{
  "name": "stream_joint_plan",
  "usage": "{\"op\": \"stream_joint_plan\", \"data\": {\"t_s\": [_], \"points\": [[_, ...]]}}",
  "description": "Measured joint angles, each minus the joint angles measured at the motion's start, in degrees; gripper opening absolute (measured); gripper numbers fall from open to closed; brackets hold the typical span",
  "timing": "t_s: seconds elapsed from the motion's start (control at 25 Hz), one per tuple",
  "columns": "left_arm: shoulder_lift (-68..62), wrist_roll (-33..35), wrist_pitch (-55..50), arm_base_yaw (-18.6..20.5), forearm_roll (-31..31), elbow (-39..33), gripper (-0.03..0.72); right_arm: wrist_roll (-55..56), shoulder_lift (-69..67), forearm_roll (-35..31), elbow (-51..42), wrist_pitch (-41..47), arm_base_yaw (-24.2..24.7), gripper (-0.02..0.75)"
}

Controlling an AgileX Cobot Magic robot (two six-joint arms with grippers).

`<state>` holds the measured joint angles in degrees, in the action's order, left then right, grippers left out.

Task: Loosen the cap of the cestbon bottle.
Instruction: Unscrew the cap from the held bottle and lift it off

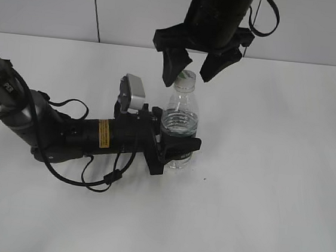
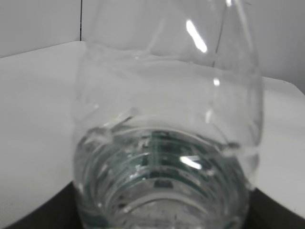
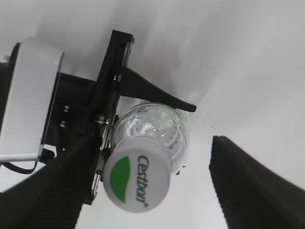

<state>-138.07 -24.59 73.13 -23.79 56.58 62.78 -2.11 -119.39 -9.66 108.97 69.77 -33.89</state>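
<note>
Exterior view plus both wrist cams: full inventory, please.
Clear ribbed plastic water bottle: one, transparent with water inside, upright near table centre, body clamped by the left tool.
Small round screw cap: one, white with green leaf mark and Cestbon print, on the bottle neck.
Table: one, white, under everything.
Wall: pale grey panels, behind the table.
Left tool: one, black, lying low, shut on the bottle.
Right tool: one, black, open, above the cap, fingers either side.

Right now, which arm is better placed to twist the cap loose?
The right. Its open pincer hangs just above the cap, fingers either side. The left pincer is shut on the cestbon bottle, bracing its body upright on the table.
</note>
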Motion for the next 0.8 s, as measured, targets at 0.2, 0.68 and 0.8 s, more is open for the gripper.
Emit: {"op": "stream_joint_plan", "data": {"t_s": [0.2,0.68,0.8], "points": [[0.0,0.0,0.0,0.0,0.0,0.0,0.401,0.0,0.0,0.0,0.0,0.0,0.0,0.498],[0.0,0.0,-0.2,-0.2,-0.4,0.0,0.4,-5.7,0.0,-0.9,0.0,0.0,-0.2,0.302],[0.0,0.0,-0.2,-0.2,-0.3,0.0,0.4,-10.3,0.0,-1.4,0.0,0.0,-0.2,0.302]]}}
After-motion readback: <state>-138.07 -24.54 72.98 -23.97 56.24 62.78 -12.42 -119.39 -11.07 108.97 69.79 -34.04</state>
